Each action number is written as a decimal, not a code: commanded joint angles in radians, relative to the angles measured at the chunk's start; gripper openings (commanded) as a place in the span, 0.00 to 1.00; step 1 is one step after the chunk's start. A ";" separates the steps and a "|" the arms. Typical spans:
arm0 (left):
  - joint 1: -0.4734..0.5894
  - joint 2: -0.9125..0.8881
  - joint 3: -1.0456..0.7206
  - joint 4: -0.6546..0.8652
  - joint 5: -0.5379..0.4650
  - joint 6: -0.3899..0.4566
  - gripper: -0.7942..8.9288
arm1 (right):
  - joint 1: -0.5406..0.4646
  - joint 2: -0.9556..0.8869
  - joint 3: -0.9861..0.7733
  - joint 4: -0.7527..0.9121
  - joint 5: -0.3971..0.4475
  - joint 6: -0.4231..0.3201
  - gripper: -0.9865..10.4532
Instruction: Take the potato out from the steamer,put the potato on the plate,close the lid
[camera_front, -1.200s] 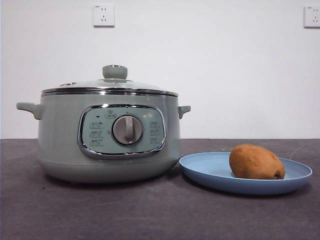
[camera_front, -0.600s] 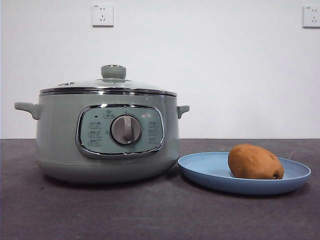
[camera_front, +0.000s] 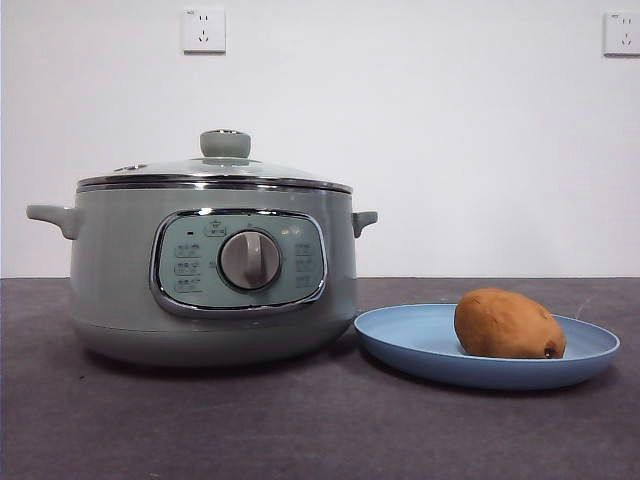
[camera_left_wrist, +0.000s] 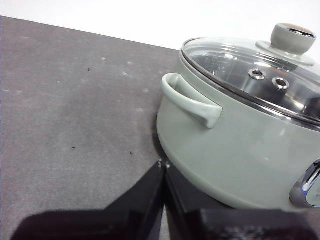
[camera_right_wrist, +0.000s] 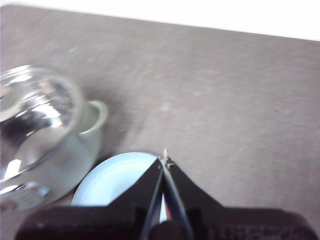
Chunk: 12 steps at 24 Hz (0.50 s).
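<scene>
Potato (camera_front: 507, 323) sat on plate (camera_front: 410, 345), lower right of front frame. Lid (camera_front: 214, 170) rested on steamer (camera_front: 115, 270), left of centre. Left gripper (camera_left_wrist: 163, 167) and right gripper (camera_right_wrist: 164, 161) both clenched, empty.

Dark grey table (camera_front: 300, 430) under steamer (camera_front: 210, 300) and plate (camera_front: 420, 345).

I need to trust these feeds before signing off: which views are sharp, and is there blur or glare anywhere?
Front view: sharp and evenly lit, with soft shadows under the steamer and plate. Left wrist view: fairly crisp, with reflections on the lid glass. Right wrist view: blurred throughout, the steamer smeared with bright glare, the plate only a pale patch behind the shut right end effector.
</scene>
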 joint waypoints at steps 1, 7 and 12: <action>0.003 -0.001 -0.011 -0.003 0.000 -0.003 0.08 | -0.053 -0.074 -0.171 0.147 -0.075 0.003 0.09; 0.003 -0.001 -0.011 -0.003 0.000 -0.003 0.08 | -0.164 -0.356 -0.805 0.653 -0.092 0.171 0.09; 0.003 -0.001 -0.011 -0.003 0.000 -0.003 0.08 | -0.188 -0.536 -1.073 0.773 -0.086 0.202 0.09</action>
